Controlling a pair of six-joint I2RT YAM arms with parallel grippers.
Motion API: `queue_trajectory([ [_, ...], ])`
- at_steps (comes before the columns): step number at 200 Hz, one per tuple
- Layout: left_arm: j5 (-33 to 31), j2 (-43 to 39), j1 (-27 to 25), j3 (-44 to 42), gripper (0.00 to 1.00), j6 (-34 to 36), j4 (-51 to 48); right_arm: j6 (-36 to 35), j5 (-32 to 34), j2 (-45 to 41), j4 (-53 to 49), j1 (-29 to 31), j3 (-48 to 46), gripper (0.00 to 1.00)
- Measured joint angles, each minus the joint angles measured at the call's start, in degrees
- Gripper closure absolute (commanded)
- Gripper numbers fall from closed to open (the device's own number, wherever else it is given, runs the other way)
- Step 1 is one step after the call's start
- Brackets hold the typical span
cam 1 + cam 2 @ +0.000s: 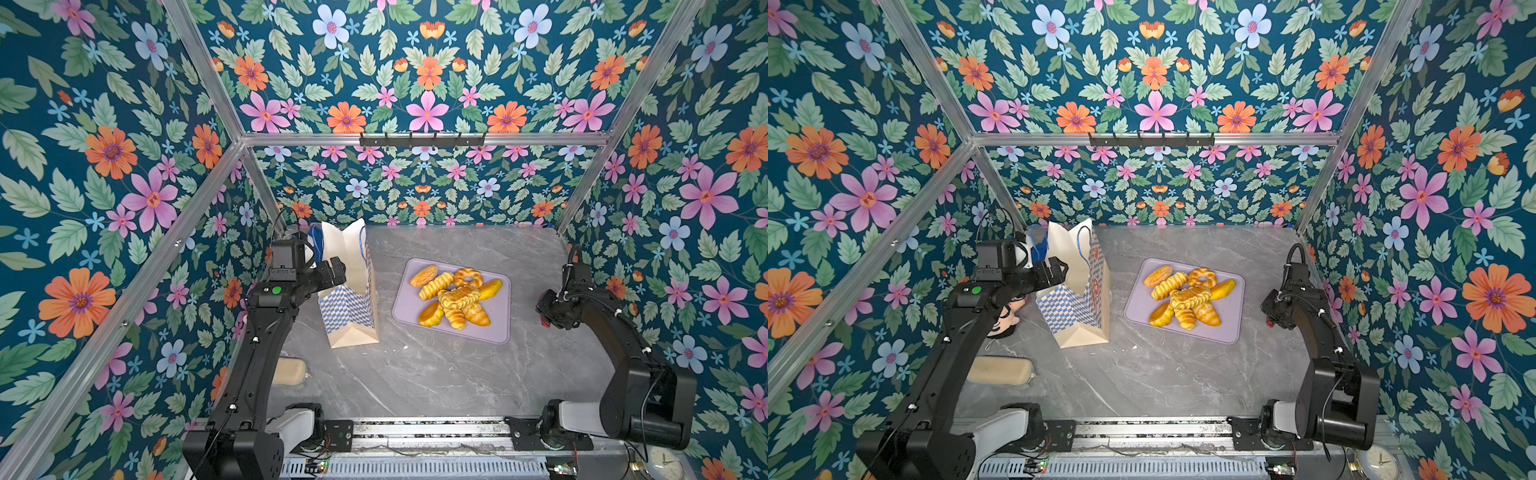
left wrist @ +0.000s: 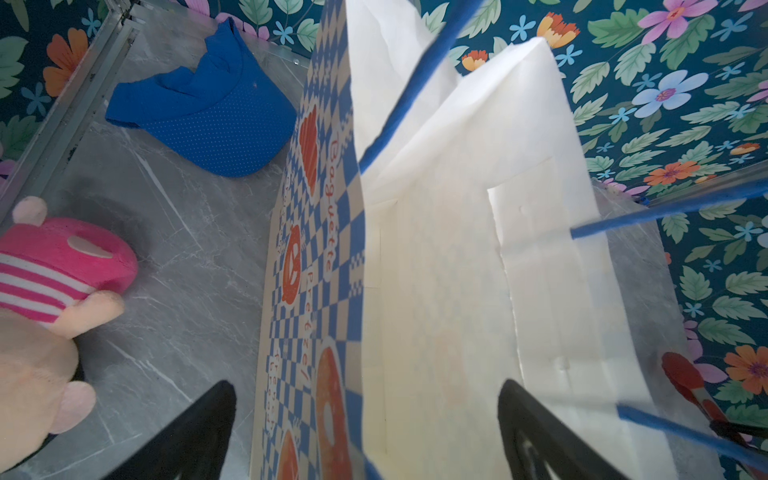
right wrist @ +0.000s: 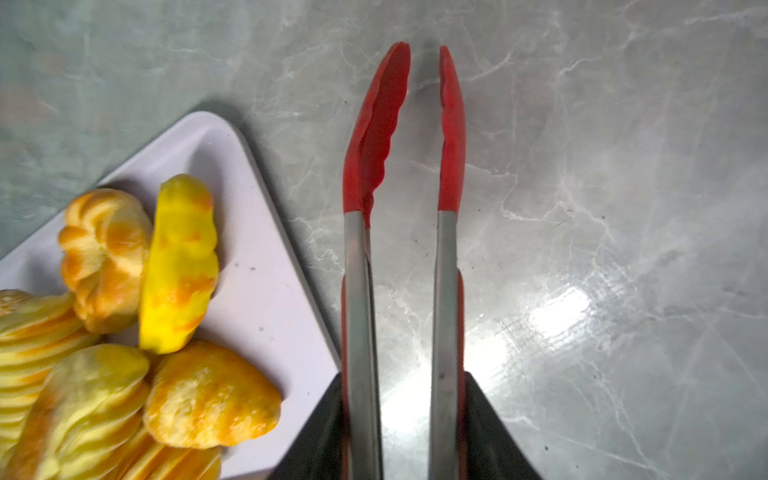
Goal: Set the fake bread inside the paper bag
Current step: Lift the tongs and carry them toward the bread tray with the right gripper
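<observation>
Eight or so glossy golden-yellow toy pastries, the fake bread (image 1: pixel 455 297), lie heaped on your flat lilac tray (image 1: pixel 498 328) with rounded corners. Among them are croissants, ridged twisted rolls, a ring doughnut and oval buns, some overlapping. Your tall cream paper bag (image 1: pixel 351 309) is blue-and-white checkered, with orange pastry prints and thin blue cord handles. It stands upright and open-mouthed to the tray's left, apart from it. What shows of its inside is plain white creased paper. Tray and bag both sit on the grey marble-patterned surface (image 1: pixel 436 374), which gleams under the light.

Your left gripper (image 2: pixel 365 386) has its black fingers (image 2: pixel 199 428) spread wide, straddling one side wall of the bag at the rim. One finger is outside the checkered face and the other inside the mouth, and neither visibly pinches the paper. Your right gripper (image 3: pixel 403 399) has its fingers pressed against the handles of steel tongs with red scalloped silicone tips (image 3: pixel 376 137), holding them. The tongs' tips stand a narrow gap apart, over bare surface just beside the tray's corner.
</observation>
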Motion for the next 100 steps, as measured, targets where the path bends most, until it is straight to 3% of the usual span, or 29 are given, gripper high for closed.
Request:
queue_trajectory([
  [66, -2.14, 0.76, 0.0, 2.82, 0.0, 1.25, -2.23, 0.22, -5.05, -9.62, -2.91, 0.55, 1.51, 0.63],
  [100, -3.39, 1.14, 0.0, 4.02, 0.0, 1.49, -3.63, 0.13, -5.53, -11.02, -5.03, 7.39, 6.54, 0.64],
])
